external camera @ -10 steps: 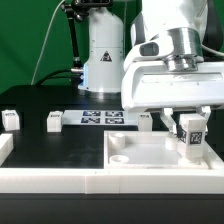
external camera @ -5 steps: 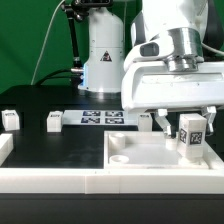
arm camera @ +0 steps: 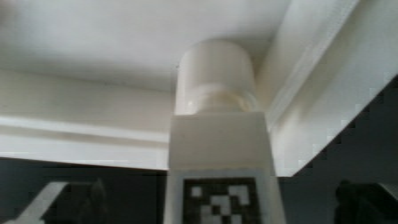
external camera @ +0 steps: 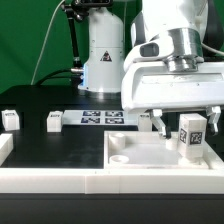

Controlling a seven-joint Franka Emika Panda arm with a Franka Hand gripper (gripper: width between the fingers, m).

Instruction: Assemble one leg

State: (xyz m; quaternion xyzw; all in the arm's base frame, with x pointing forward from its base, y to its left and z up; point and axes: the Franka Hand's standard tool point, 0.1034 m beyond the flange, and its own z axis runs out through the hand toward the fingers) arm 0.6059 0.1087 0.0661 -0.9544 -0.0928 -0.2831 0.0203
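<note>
At lower right of the exterior view I see the leg [external camera: 192, 136] standing upright, long axis vertical, in the plate [external camera: 150, 160] corner. My fingers [external camera: 158, 122] are spread wide beside it, holding nothing.

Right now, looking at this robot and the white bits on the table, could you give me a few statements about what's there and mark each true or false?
1. The tool is open, its fingers either side of the leg. True.
2. The leg lies flat on the black table. False: it stands upright at a corner of the white square plate.
3. Two more small white pegs stand on the table toward the exterior view's left. True.
4. The marker board sits on top of the plate. False: it lies on the table behind the plate.
5. The leg carries a black-and-white tag. True.
</note>
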